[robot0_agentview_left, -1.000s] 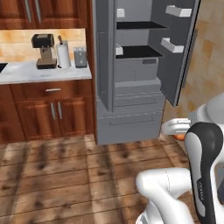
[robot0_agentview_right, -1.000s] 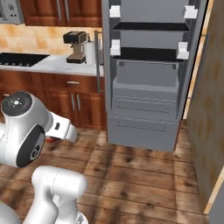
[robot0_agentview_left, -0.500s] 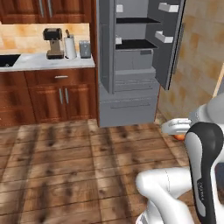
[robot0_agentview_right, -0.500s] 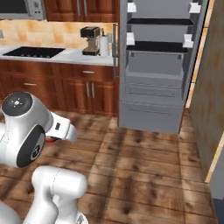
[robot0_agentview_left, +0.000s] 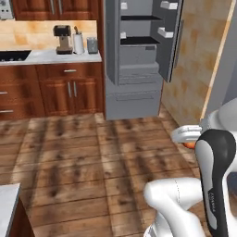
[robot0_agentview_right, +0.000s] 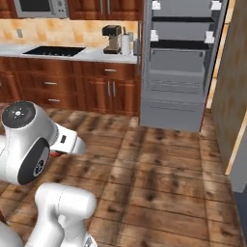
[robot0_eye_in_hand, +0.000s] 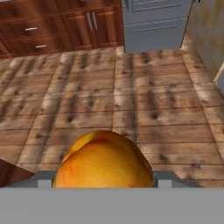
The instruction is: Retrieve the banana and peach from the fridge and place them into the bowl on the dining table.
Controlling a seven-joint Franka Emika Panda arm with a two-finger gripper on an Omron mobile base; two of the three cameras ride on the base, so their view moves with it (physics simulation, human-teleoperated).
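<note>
The peach [robot0_eye_in_hand: 105,159], round and orange-red, sits between the two fingers of my gripper [robot0_eye_in_hand: 105,180], which is shut on it. In the left base view the gripper [robot0_agentview_left: 186,137] hangs over the wooden floor with a sliver of the peach [robot0_agentview_left: 190,145] showing under it. The fridge [robot0_agentview_left: 139,55] stands open across the floor, grey, with dark shelves and white door bins; it also appears as the fridge [robot0_agentview_right: 183,62] in the right base view. A pale corner of the dining table [robot0_agentview_left: 7,203] shows at the lower left. The banana and the bowl are out of view.
Brown wooden cabinets [robot0_agentview_left: 51,90] with a wall counter carry a coffee machine [robot0_agentview_left: 62,39] and a cooktop [robot0_agentview_right: 53,50]. A tan wall [robot0_agentview_left: 199,69] rises right of the fridge. Wide wooden floor [robot0_agentview_right: 159,173] lies between me and the fridge.
The whole scene has shifted as the base moved: the fridge now stands farther off and more of the cabinets and floor shows. The peach stays in the gripper.
</note>
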